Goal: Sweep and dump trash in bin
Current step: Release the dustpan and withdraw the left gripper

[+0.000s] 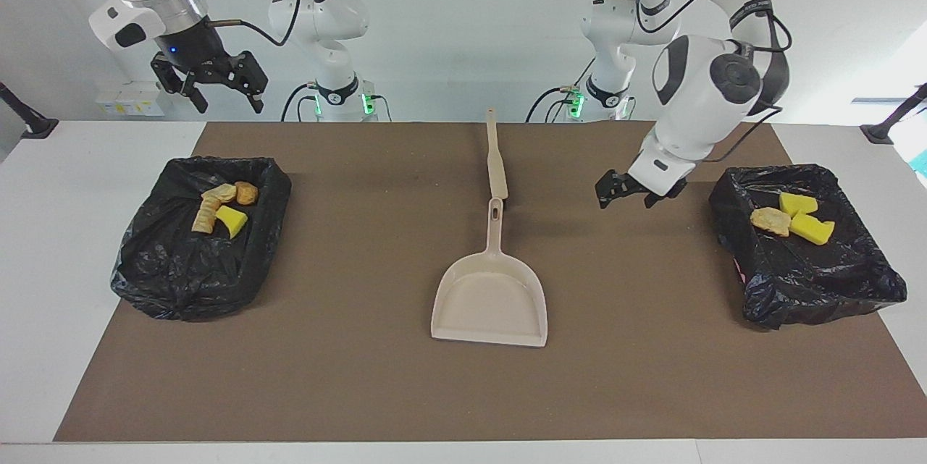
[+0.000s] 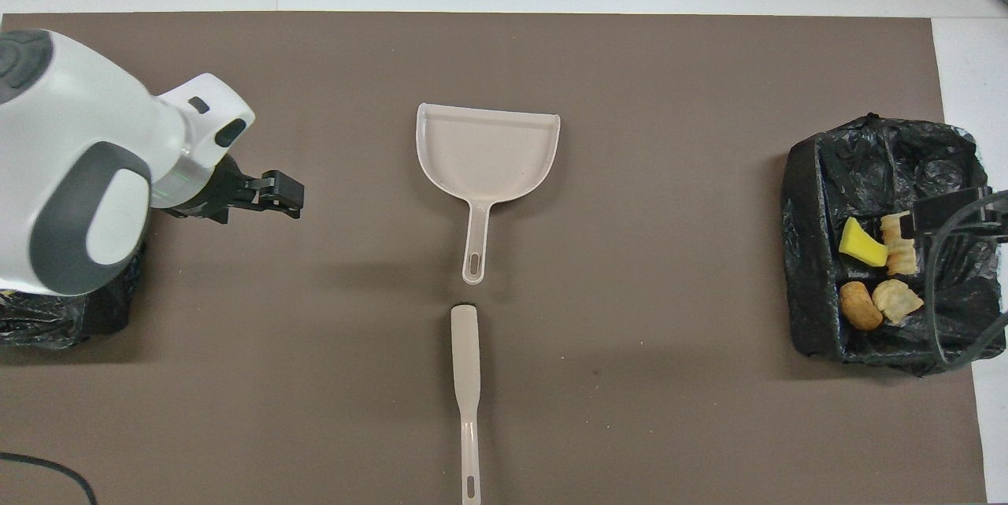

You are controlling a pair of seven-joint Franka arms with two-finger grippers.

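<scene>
Nearest the robots lies the slim beige brush (image 1: pixel 496 160), set down in line with the flat beige plastic dustpan (image 1: pixel 490 302) farther out, empty, handle toward the arms for an easy grab. All the yellow sponge and bread trash (image 1: pixel 791 218) sits inside the black-bagged bins (image 1: pixel 804 283), more pieces (image 1: pixel 221 207) in the other (image 1: pixel 181 276). The left gripper (image 1: pixel 636 192) hangs empty, fingers apart, by its bin; the right gripper (image 1: pixel 210 80) waits, spread open, above the table edge.

A brown mat (image 1: pixel 347 348) covers the white bench (image 1: pixel 65 247). On it lie a beige dustpan (image 1: pixel 490 299) and beige brush (image 1: pixel 496 160). Both bins (image 1: pixel 188 261) wear glossy black bags, holding yellow and golden-brown trash (image 1: pixel 223 208). Both claws are black.
</scene>
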